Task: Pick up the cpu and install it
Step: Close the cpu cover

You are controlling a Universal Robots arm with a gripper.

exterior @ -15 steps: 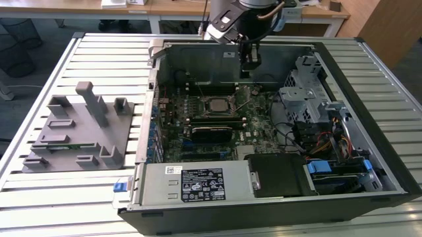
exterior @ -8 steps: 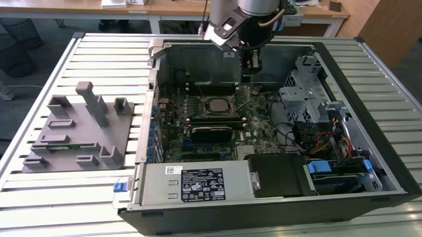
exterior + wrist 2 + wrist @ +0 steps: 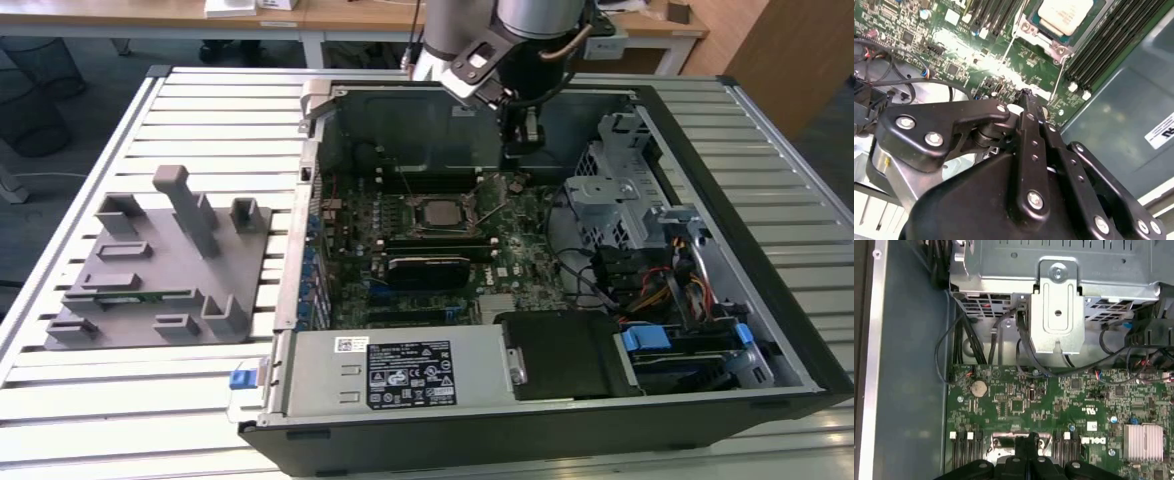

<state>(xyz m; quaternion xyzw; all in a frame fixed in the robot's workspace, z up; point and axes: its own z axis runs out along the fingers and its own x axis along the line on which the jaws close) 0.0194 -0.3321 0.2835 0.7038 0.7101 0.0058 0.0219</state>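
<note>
In the exterior view, the cpu (image 3: 438,213) sits in the socket on the motherboard (image 3: 521,250) inside the open case (image 3: 534,435). The gripper (image 3: 519,150) hangs above the board, apart from the cpu. In the second wrist view, its fingers (image 3: 1027,117) are pressed together and hold nothing, with the cpu nearby. In the first wrist view, the tips meet over the board.

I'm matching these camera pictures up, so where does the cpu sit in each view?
Exterior view: cpu lies mid-case on the green board.
Second wrist view: pale square beyond the pincer.
First wrist view: hidden behind the pincer.
Shared landmark: black memory slots flanking it.
</note>
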